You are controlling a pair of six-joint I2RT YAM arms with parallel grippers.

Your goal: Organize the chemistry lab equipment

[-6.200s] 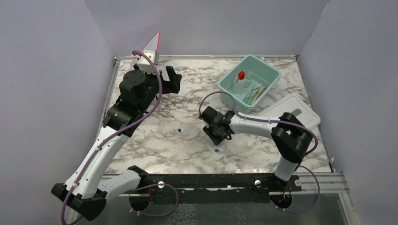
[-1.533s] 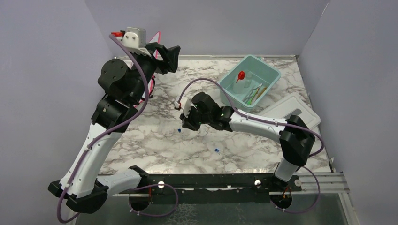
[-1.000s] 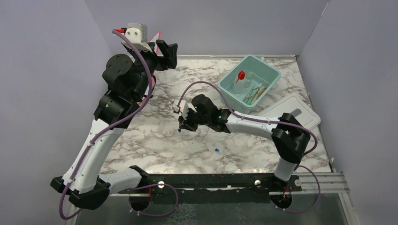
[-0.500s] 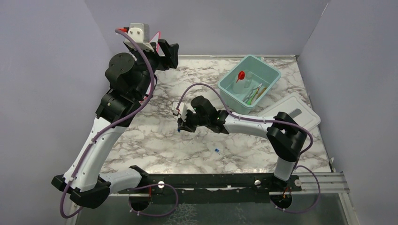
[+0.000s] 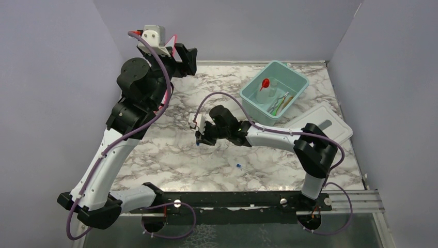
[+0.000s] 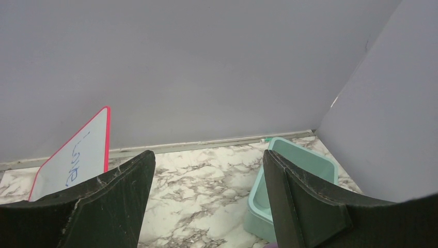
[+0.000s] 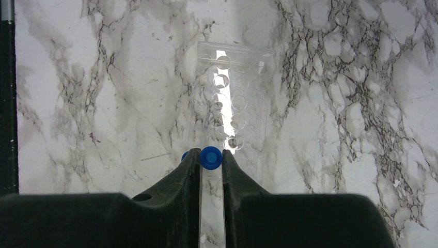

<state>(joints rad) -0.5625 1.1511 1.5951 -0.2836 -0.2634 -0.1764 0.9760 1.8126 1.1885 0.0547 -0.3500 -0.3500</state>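
My right gripper [image 7: 210, 154] is shut on a blue-capped clear tube [image 7: 210, 158], its cap pinched between the fingertips. It hangs at the near edge of a clear rack with round holes [image 7: 230, 98] on the marble. A second blue cap [image 7: 184, 155] peeks from behind the left finger. In the top view the right gripper [image 5: 201, 138] is at mid-table, and another blue-capped tube [image 5: 239, 166] lies nearer the front. A red-capped squeeze bottle, a clear vessel [image 5: 272, 86] and metal tongs [image 5: 281, 102] lie in the tub. My left gripper [image 5: 186, 54] is raised at the back left, open and empty.
The pale teal tub [image 5: 297, 77] stands at the back right, its white lid [image 5: 330, 126] flat beside it. A pink-edged whiteboard [image 6: 72, 155] leans on the back wall behind the left arm. Grey walls close in three sides.
In the last second the right gripper has eased slightly left and down over the rack with the tube still held. Over the last few seconds the left arm has risen.
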